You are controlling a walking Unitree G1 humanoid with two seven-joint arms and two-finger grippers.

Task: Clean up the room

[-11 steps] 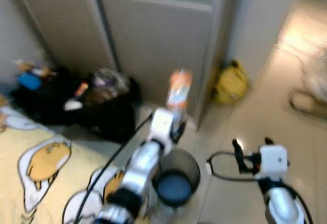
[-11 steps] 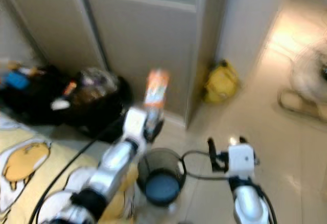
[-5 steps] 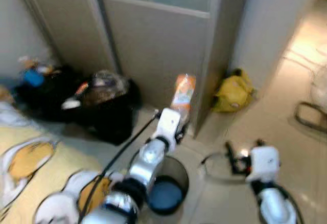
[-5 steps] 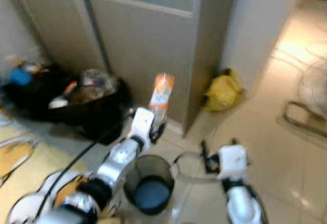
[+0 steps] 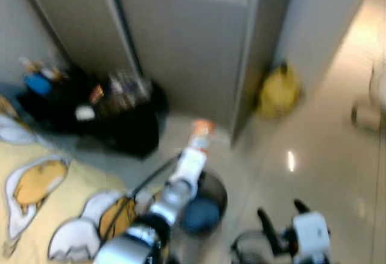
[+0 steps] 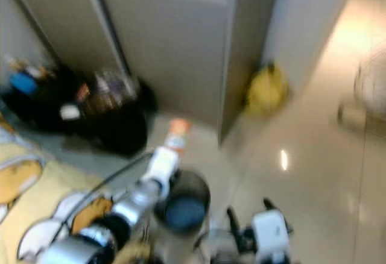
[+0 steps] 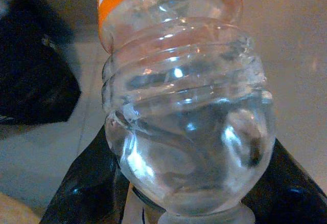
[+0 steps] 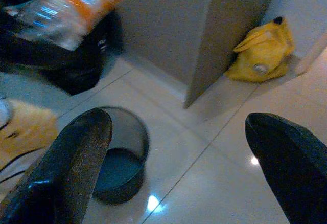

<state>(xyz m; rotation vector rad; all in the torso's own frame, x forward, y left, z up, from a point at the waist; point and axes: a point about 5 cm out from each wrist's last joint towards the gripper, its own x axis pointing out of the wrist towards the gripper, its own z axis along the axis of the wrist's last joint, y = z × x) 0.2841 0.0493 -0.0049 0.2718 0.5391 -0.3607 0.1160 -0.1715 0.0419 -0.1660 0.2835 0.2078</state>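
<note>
My left gripper [image 5: 192, 153] is shut on a clear plastic bottle [image 5: 199, 131] with an orange label. It holds the bottle tilted just over the far rim of a small dark mesh bin [image 5: 216, 187] with a blue bottom. In the left wrist view the bottle [image 7: 184, 121] sits between the two black fingers [image 7: 84, 188]. My right gripper [image 5: 281, 217] hovers open and empty, low at the right of the bin. The right wrist view looks between its spread fingers [image 8: 71, 157] at the bin [image 8: 137, 134] and the held bottle [image 8: 71, 9].
Black bags [image 5: 117, 116] full of clutter lie against the grey panel wall at the left. A yellow bag [image 5: 278, 92] sits at the corner post. A yellow cartoon blanket [image 5: 36, 182] covers the floor at the near left. Glossy tiles [image 5: 325, 143] stretch to the right.
The camera has tilted and the picture is blurred. My left arm has lowered the bottle down towards the bin. The right gripper sits lower in the picture, still open.
</note>
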